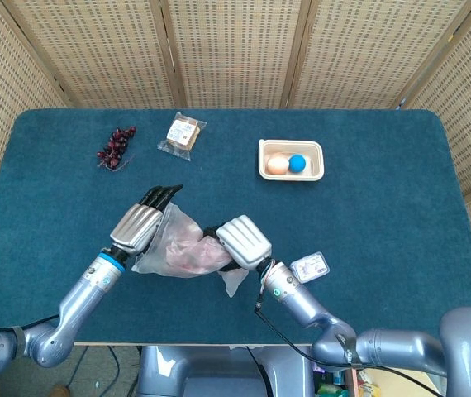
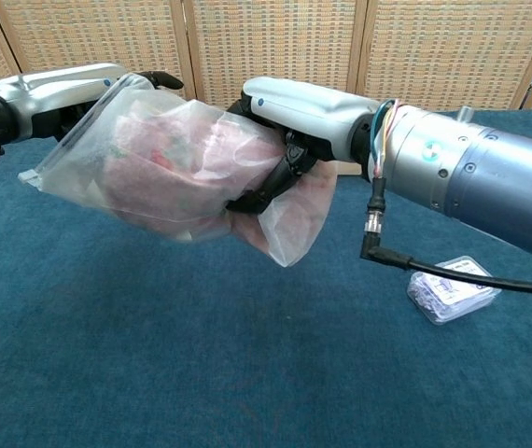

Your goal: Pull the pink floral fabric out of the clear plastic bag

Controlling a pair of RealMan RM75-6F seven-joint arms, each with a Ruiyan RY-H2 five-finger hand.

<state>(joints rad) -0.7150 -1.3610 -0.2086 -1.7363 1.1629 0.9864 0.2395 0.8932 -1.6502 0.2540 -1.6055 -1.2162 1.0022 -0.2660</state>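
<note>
The clear plastic bag [image 1: 178, 248] [image 2: 168, 168] hangs above the blue table with the pink floral fabric [image 1: 192, 246] [image 2: 187, 154] bunched inside it. My right hand [image 1: 244, 241] [image 2: 289, 107] grips the bag's closed end, its fingers curled around the fabric through the plastic. My left hand [image 1: 140, 223] [image 2: 56, 89] lies along the bag's mouth end with its fingers stretched over the top edge. The plastic hides its thumb, so a pinch on the rim cannot be made out. The bag's zip edge [image 2: 29, 175] points left.
A small clear packet [image 1: 311, 266] [image 2: 455, 289] lies on the table [image 1: 384, 215] right of my right arm. At the back stand a cream tray [image 1: 292, 174] with an egg and a blue ball, a wrapped snack [image 1: 183, 133] and a grape bunch [image 1: 116, 147].
</note>
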